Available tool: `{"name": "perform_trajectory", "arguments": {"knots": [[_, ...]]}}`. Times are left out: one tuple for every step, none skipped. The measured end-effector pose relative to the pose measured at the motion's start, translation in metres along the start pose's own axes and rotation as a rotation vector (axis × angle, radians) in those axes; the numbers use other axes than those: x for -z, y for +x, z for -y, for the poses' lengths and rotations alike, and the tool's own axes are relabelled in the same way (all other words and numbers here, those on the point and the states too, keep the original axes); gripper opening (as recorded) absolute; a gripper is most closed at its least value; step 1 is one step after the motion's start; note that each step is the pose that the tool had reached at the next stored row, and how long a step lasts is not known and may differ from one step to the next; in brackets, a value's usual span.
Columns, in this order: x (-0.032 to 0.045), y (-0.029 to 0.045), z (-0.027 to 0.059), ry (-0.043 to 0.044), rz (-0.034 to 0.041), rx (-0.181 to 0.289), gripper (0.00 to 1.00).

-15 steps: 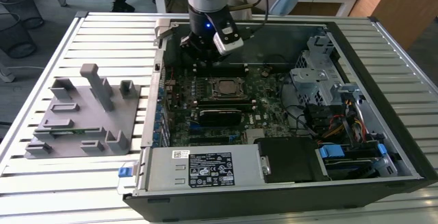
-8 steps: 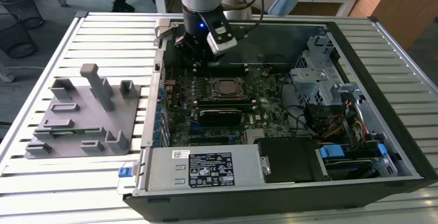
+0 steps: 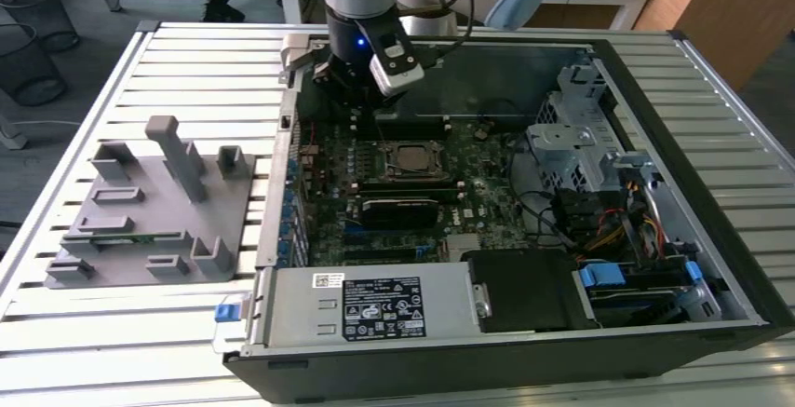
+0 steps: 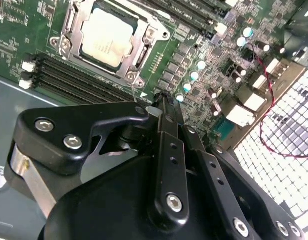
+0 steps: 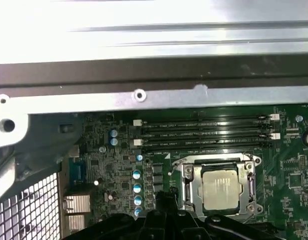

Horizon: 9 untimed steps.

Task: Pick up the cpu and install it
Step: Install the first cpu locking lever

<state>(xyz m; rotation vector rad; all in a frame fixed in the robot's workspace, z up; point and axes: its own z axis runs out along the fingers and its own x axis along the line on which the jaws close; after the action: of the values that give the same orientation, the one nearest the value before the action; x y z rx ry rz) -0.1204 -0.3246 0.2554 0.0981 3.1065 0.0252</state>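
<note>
Your hand hovers above the motherboard, fingers drawn together and holding nothing. The cpu lies inside the socket frame. Risk: descending here strikes the adjacent capacitors.

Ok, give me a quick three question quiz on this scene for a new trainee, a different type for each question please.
1. True or false: the cpu lies in the socket.
2. In the exterior view, where is the grey fixture? A) on the exterior view's left of the computer case; B) on the exterior view's right of it; C) inside it.
3. Fill in: the gripper, shut and empty, hangs above the ___.
Key: 1 true; 2 A; 3 motherboard.
</note>
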Motion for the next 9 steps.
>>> {"name": "perform_trajectory", "arguments": {"knots": [[-0.0001,0.0004,-0.0011,0.0000,0.0000,0.000,0.11],[-0.0001,0.0006,-0.0027,0.0000,0.0000,0.000,0.11],[-0.0002,0.0009,-0.0042,0.0000,0.0000,0.000,0.11],[-0.0003,0.0013,-0.0054,0.0000,0.0000,0.000,0.11],[-0.0004,0.0018,-0.0064,0.0000,0.0000,0.000,0.11],[-0.0005,0.0026,-0.0072,0.0001,-0.0001,0.000,0.11],[-0.0007,0.0033,-0.0077,-0.0001,0.0001,0.000,0.11],[-0.0008,0.0042,-0.0082,-0.0001,0.0001,0.000,0.11],[-0.0008,0.0049,-0.0087,0.0000,0.0000,0.000,0.11]]}}
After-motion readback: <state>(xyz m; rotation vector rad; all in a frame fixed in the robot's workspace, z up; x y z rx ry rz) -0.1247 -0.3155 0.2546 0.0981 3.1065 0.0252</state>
